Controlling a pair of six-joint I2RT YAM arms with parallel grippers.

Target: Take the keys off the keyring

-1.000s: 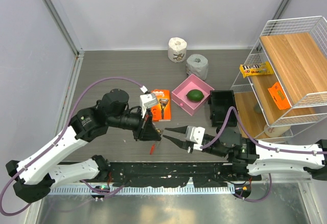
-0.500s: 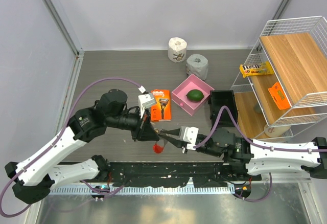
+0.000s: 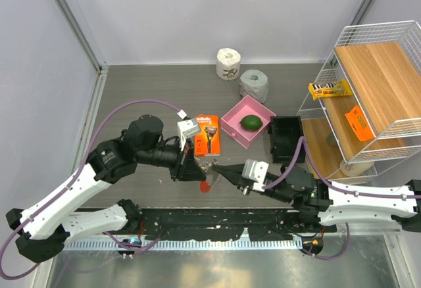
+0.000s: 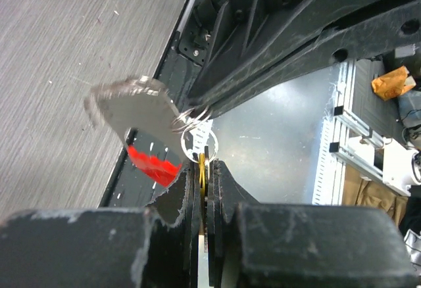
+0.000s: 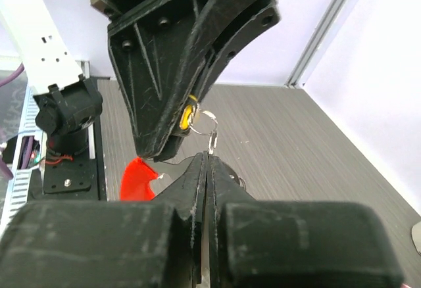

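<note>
My left gripper (image 3: 189,170) is shut on a yellow-tagged key (image 4: 202,168), held above the table's front edge. A thin silver ring (image 4: 197,142) runs through that key. My right gripper (image 3: 212,168) meets it from the right and is shut on the ring's wire (image 5: 211,142). A blurred grey key (image 4: 131,107) and the red keyring (image 3: 205,186) hang below the bunch; the red keyring also shows in the left wrist view (image 4: 152,163) and the right wrist view (image 5: 136,179). In its own view the left gripper (image 4: 205,167) pinches the yellow tag; the right gripper (image 5: 208,158) is shut just under the ring.
An orange razor box (image 3: 207,134) lies just behind the grippers. A pink tray (image 3: 229,118) holds a green avocado (image 3: 250,123). A black box (image 3: 285,137), two toilet rolls (image 3: 228,63) and a wire rack (image 3: 368,91) stand to the right and back.
The red keyring has shifted slightly right. My right gripper closed in on the bunch, took the ring and drew slightly right. The left arm barely moved.
</note>
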